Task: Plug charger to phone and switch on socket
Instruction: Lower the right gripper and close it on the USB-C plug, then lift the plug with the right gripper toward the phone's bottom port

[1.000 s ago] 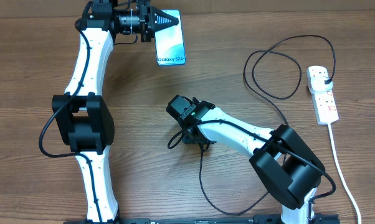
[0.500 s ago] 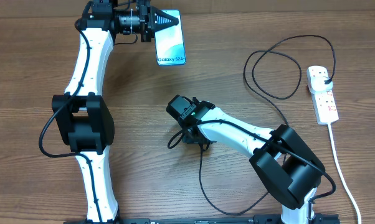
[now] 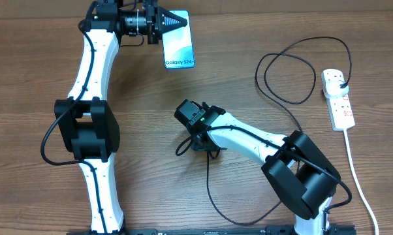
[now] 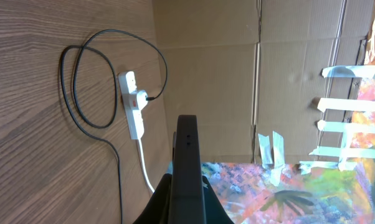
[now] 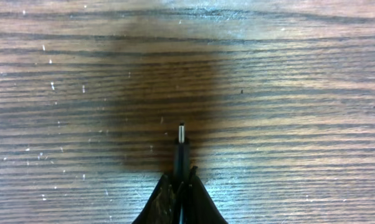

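Note:
The phone, its light blue screen lit, is held off the table at the back, with my left gripper shut on its end. In the left wrist view the phone shows edge-on between the shut jaws. The charger is a thin black cable that loops across the table to a black plug in the white socket. Its small plug tip sticks out past my right gripper, which is shut on the cable just behind the tip. This gripper points down at mid-table.
The socket's white cord runs toward the front right edge. The charger cable makes a wide loop left of the socket. A cardboard wall stands behind the table.
My right gripper's jaws have closed on the charger cable behind its tip. The cable's slack near the front has shifted slightly. The left arm and the phone have not moved.

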Action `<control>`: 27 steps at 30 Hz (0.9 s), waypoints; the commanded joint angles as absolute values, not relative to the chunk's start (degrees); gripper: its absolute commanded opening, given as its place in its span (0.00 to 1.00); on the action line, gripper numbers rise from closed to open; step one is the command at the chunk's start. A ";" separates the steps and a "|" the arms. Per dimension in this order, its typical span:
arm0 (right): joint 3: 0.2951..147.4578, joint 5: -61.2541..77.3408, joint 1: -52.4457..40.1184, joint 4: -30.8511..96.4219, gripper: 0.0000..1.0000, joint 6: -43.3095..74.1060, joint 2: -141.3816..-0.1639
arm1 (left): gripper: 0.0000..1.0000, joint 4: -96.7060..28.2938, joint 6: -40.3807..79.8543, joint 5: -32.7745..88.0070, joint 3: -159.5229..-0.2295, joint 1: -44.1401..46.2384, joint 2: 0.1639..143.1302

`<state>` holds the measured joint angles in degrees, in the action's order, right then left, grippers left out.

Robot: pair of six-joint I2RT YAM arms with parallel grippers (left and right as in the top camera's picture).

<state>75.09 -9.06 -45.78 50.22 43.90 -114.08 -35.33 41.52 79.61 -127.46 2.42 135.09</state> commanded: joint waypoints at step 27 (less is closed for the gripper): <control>76.25 56.29 -45.15 39.75 0.04 19.77 -114.87 | 0.04 -35.31 40.95 81.34 -128.70 -1.34 134.47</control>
